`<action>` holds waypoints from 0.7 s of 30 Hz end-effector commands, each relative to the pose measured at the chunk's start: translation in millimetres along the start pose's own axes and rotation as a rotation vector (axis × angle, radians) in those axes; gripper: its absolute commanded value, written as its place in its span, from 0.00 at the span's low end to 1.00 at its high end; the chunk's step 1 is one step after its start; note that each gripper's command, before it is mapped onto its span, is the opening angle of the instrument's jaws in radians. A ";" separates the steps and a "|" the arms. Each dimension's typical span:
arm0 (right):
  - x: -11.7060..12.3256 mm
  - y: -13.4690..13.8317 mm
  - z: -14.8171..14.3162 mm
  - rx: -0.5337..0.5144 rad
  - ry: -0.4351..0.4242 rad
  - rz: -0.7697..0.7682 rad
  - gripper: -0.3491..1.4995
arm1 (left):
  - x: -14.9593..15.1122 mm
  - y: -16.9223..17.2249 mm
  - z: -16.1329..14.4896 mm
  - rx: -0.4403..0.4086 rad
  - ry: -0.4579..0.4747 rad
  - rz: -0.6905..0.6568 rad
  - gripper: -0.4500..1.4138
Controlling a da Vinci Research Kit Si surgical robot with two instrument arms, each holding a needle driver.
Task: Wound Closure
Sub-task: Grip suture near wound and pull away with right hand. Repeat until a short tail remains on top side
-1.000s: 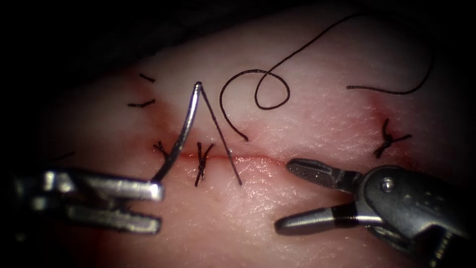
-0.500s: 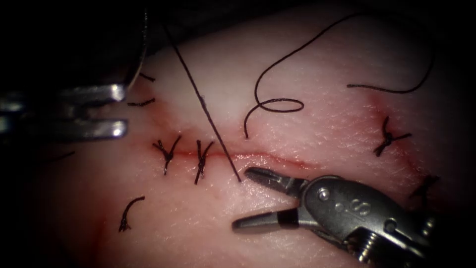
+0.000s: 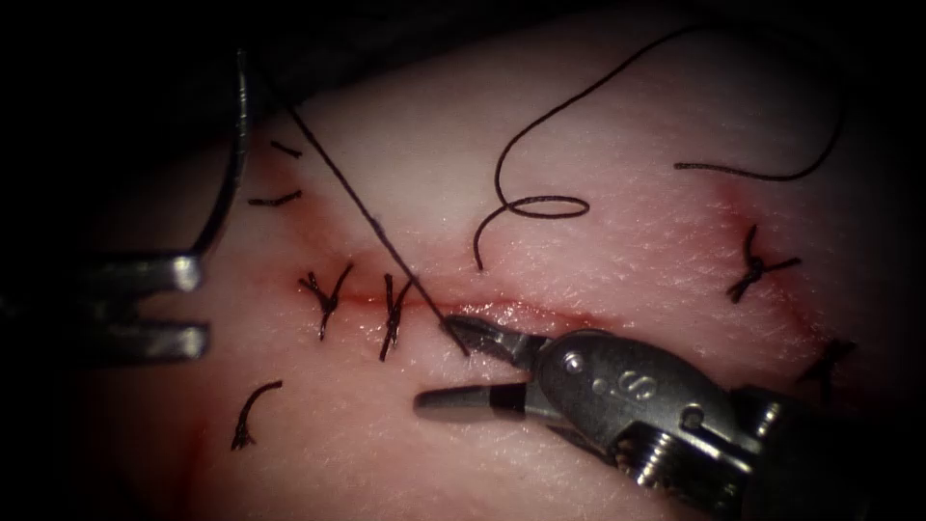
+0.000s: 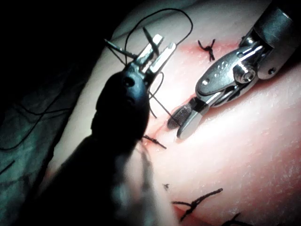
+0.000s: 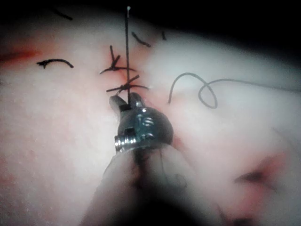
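while the left tool (image 3: 188, 309) pinches the curved needle (image 3: 229, 164) near one end, clear of the tissue (image 3: 617, 241) left of the cut (image 3: 502, 307), the needle stands nearly upright above its jaws. taut thread (image 3: 367, 217) slants down to the cut, seemingly touching the right tool (image 3: 449, 367), whose jaws are spread.

Curved steel needle (image 3: 230, 145) clear of pale tissue (image 3: 598, 125), taut dark thread (image 3: 371, 224) crossing its cut (image 3: 502, 309)
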 end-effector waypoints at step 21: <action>1.8 -14.1 -5.1 0.038 -0.106 0.061 0.00 | -4.3 12.0 -0.8 0.003 -0.099 -0.128 0.00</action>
